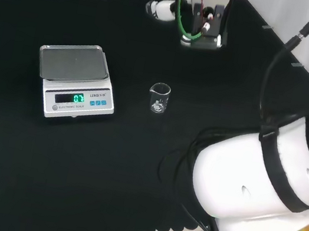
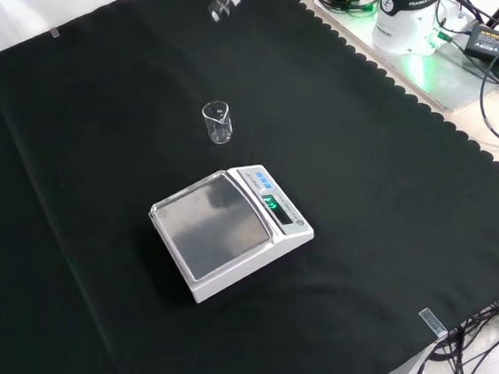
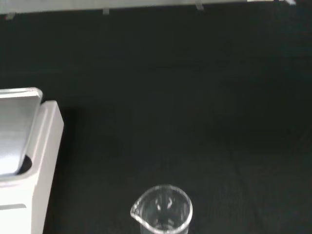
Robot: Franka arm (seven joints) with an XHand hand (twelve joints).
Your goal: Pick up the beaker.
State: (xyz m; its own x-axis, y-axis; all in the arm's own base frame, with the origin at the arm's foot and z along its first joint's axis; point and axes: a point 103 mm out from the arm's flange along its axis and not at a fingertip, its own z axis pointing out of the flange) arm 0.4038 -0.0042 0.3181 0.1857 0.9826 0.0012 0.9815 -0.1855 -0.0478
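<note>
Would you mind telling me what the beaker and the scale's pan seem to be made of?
The beaker looks like clear glass or plastic: the black cloth shows through it and its rim glints. The pan of the scale looks like brushed metal, grey with a dull sheen.

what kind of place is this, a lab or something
Most likely a lab bench set up for robot work: a small clear glass beaker and a digital weighing scale stand on black cloth, with the arm's base and cables at the bench edge.

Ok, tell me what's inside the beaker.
The beaker looks empty: the wrist view down through its mouth shows clear glass and no contents. It stands upright on the cloth, apart from the scale.
</note>
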